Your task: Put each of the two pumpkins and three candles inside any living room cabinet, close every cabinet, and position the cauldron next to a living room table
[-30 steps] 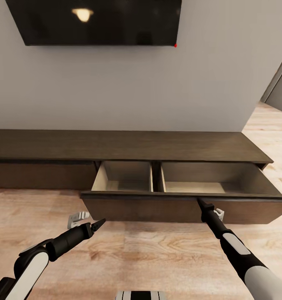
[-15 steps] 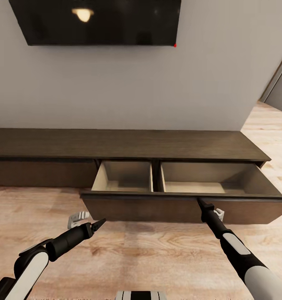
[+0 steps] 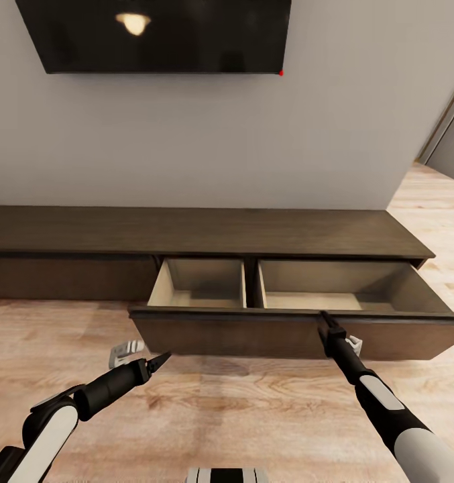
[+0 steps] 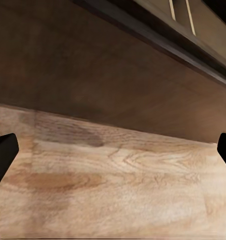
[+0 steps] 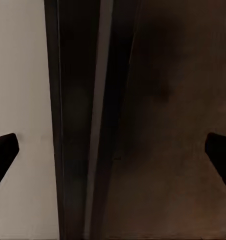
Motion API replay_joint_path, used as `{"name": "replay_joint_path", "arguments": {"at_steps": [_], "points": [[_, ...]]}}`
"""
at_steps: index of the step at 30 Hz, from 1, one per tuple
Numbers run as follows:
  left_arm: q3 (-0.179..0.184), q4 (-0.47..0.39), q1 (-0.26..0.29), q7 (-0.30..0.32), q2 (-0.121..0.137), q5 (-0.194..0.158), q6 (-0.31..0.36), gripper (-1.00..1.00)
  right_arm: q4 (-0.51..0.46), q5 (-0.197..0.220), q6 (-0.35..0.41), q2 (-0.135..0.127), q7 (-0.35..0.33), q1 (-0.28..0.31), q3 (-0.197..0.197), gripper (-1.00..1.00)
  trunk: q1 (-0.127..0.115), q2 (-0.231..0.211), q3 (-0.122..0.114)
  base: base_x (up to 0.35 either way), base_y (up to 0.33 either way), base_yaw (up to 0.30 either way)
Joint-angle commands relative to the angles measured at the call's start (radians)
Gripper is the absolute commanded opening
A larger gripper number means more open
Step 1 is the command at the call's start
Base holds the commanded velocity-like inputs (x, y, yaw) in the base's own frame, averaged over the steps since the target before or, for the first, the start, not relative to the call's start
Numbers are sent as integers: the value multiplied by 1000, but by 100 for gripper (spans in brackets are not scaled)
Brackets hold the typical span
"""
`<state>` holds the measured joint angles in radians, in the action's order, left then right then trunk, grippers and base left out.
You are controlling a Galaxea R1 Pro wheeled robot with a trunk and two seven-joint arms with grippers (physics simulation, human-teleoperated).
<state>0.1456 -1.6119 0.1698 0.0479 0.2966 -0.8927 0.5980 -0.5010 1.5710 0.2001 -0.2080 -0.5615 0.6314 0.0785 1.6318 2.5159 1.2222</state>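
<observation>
The long dark brown cabinet (image 3: 200, 231) stands against the wall under the TV. One wide drawer (image 3: 240, 335) is pulled out, and its two pale compartments (image 3: 200, 285) are bare inside. My right gripper (image 3: 328, 323) is open at the top edge of the drawer front; in the right wrist view its fingertips (image 5: 4, 150) sit either side of that edge (image 5: 100, 125). My left gripper (image 3: 161, 361) hangs open over the floor, just before the drawer's lower left part (image 4: 93, 65), holding nothing. The pumpkins, candles, cauldron and table are out of view.
A black TV (image 3: 153, 33) hangs on the grey wall above the cabinet. Light wood plank floor (image 3: 253, 402) spreads in front of the drawer. A grey doorway (image 3: 451, 141) opens at the far right, past the wall's corner. The drawer front juts out toward me.
My right gripper has opened at the drawer front's top edge. The drawer and my left arm have stayed put; the picture has shifted a little.
</observation>
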Motion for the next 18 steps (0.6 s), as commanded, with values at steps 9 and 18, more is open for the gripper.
{"name": "replay_joint_path", "arguments": {"at_steps": [9,18], "points": [[0,0,0,1,1,-2,3,100,1,11,2,-2,-4,1,6,100,0,0,1,-295,0,0],[0,0,0,1,1,-2,4,100,1,11,3,-2,-4,1,6,100,0,0,1,-335,0,0]]}}
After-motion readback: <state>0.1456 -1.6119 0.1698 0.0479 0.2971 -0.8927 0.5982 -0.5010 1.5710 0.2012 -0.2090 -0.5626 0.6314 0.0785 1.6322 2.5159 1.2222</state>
